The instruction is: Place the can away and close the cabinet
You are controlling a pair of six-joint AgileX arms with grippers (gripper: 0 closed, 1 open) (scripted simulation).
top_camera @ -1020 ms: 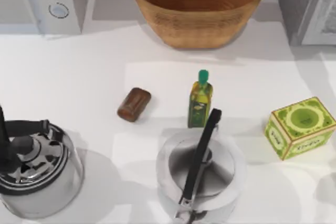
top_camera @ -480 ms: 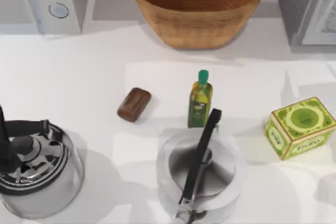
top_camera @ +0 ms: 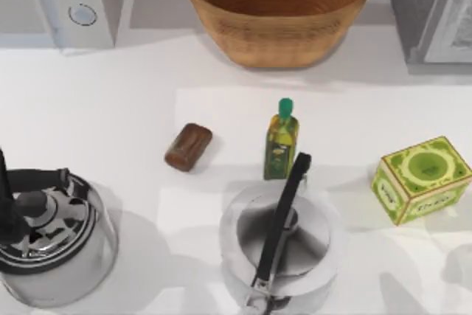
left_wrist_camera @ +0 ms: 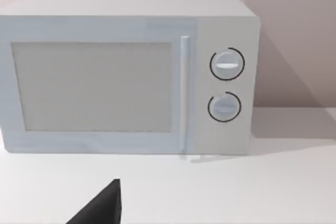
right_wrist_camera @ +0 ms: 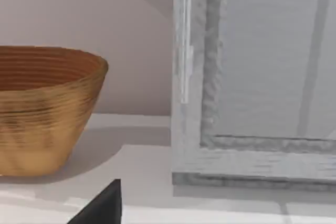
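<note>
One brown can (top_camera: pixel 188 147) lies on its side on the desk (top_camera: pixel 110 94) — just left of the oil bottle (top_camera: pixel 281 140) (upright); cabinet (top_camera: pixel 435 5) at far right; either end effector's state: cannot tell.

**Left wrist view: microwave on a white tabletop**

A white microwave (left_wrist_camera: pixel 128 74) occupies most of the frame, from the left edge to right of centre, seen face-on. Its door carries a large pale grey window (left_wrist_camera: pixel 92 86); a slim vertical handle (left_wrist_camera: pixel 184 95) runs along the door's right edge. To the right of the handle, two round dials are stacked: the upper dial (left_wrist_camera: pixel 227 64) and, just below it, the lower dial (left_wrist_camera: pixel 224 106). The appliance stands on a white table (left_wrist_camera: pixel 252 187) that fills the lower part of the frame. A plain pinkish wall (left_wrist_camera: pixel 291 35) rises behind, at the upper right. At the bottom edge, left of centre, a dark wedge-shaped part (left_wrist_camera: pixel 102 208) juts into the frame; what it is cannot be told.
</note>
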